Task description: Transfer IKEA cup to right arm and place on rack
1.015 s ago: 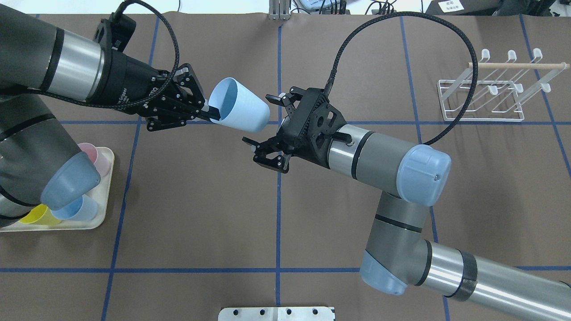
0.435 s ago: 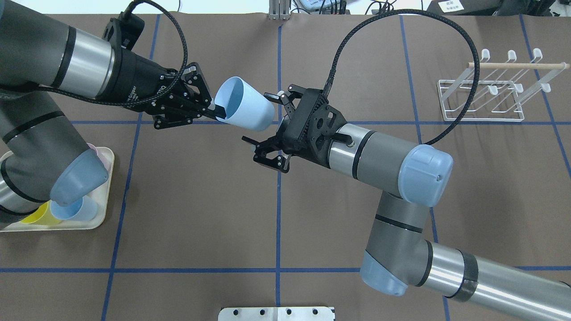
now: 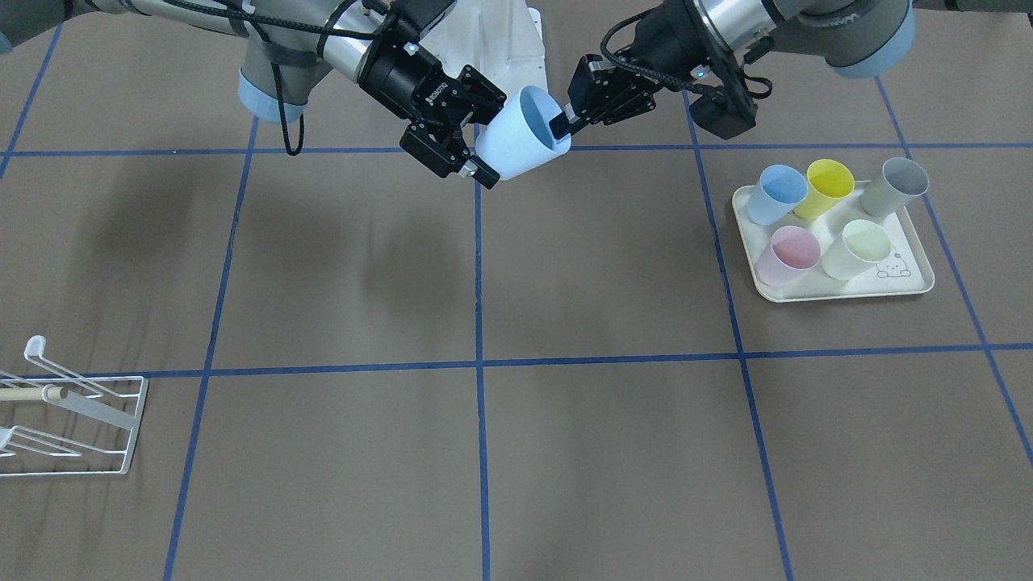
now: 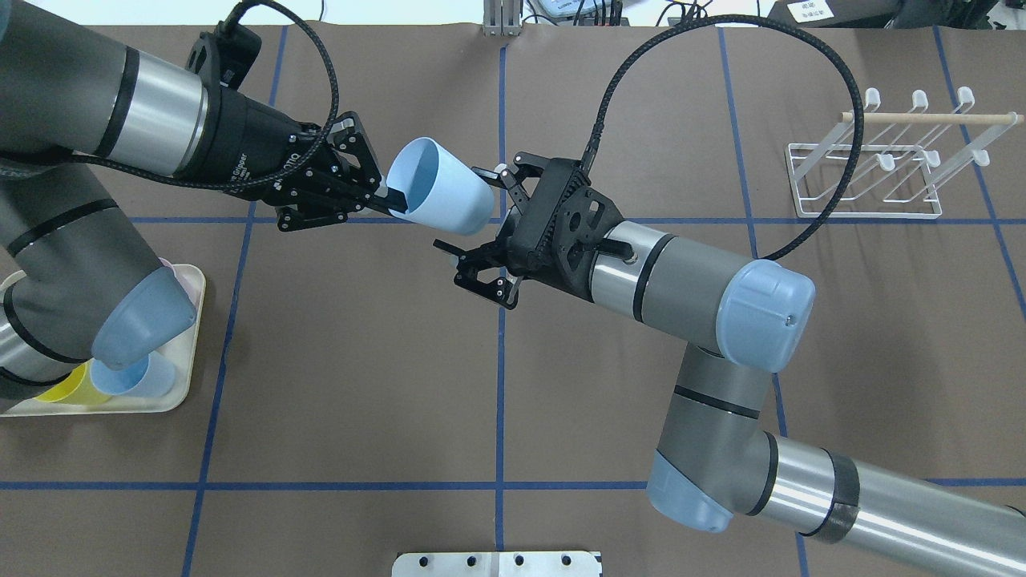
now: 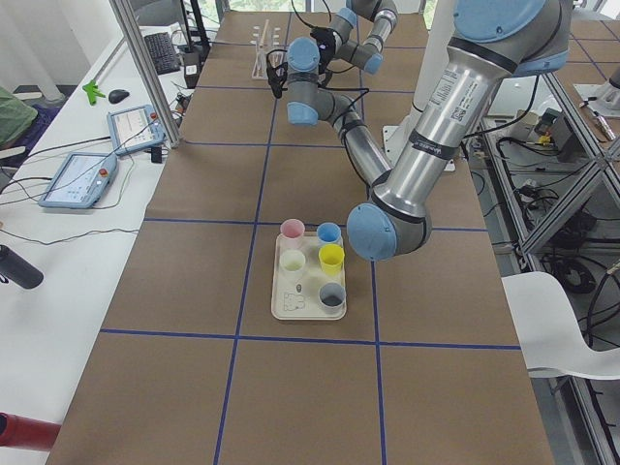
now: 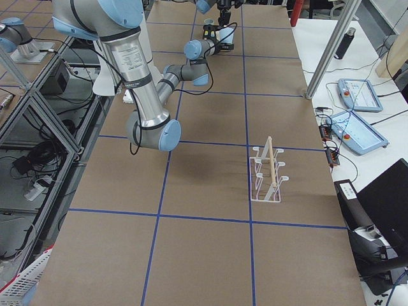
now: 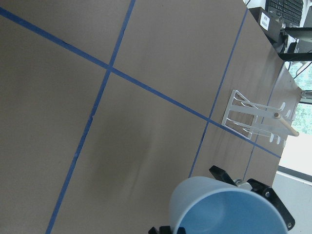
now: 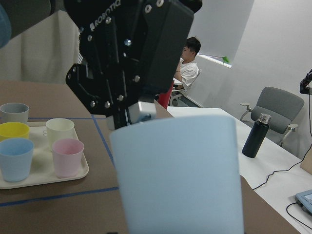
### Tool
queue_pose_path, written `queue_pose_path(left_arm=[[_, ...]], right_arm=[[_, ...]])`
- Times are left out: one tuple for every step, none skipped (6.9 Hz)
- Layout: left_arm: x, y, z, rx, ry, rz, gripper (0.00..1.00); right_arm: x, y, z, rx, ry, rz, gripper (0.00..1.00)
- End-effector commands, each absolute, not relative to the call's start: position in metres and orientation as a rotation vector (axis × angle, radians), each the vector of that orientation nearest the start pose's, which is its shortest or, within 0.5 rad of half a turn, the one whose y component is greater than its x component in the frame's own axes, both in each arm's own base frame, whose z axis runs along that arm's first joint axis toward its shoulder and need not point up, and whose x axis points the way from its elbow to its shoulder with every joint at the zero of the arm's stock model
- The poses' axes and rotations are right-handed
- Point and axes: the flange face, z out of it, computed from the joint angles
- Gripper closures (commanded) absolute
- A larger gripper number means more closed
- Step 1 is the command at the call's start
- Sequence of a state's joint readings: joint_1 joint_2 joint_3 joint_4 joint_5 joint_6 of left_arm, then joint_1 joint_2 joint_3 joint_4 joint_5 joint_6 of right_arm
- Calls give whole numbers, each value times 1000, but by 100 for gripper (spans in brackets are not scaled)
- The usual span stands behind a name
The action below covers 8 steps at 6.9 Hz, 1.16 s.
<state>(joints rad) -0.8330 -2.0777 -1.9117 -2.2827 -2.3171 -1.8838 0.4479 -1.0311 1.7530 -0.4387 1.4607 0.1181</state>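
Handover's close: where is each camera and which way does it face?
Front-facing: across the table, looking back at left gripper, right gripper, cup.
Overhead: behind both arms, looking forward and down; rack.
Exterior left: table's left end; left arm nearest.
Exterior right: table's right end; right arm nearest.
Left wrist: past the cup toward the rack.
Right wrist: at cup, left gripper, tray.
Both wrist views share the cup.

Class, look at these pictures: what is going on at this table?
The left gripper holds a light-blue plastic cup by its rim, tipped sideways above the table. The right gripper is open, straddling the cup's base, not yet gripping. The white wire rack with a wooden dowel stands empty. Five other cups sit on a cream tray.
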Motion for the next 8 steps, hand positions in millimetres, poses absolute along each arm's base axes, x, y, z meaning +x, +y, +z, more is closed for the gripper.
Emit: queue_pose_path(left_arm=[[315, -445, 138, -181, 1565, -318, 100], [316, -446, 138, -181, 1564, -319, 100], [316, -446, 138, -181, 1564, -319, 100], [316, -446, 138, -181, 1564, -319, 100], [316, -446, 138, -183, 1562, -319, 100], [316, -445, 137, -182, 1564, -317, 100], [316, -445, 135, -180, 1568, -314, 79], [316, -445, 132, -172, 1572, -307, 14]], right_arm=[[-460, -381, 144, 1586, -1037, -592, 22], [-459, -381, 144, 1589, -1038, -590, 24], [-457, -381, 143, 1594, -1031, -577, 27], [-457, -381, 142, 1596, -1031, -574, 27], [-457, -381, 142, 1596, -1031, -574, 30], [-458, -380, 143, 1594, -1031, -575, 40], [-458, -380, 143, 1593, -1030, -573, 45], [-458, -380, 143, 1593, -1027, -569, 50]])
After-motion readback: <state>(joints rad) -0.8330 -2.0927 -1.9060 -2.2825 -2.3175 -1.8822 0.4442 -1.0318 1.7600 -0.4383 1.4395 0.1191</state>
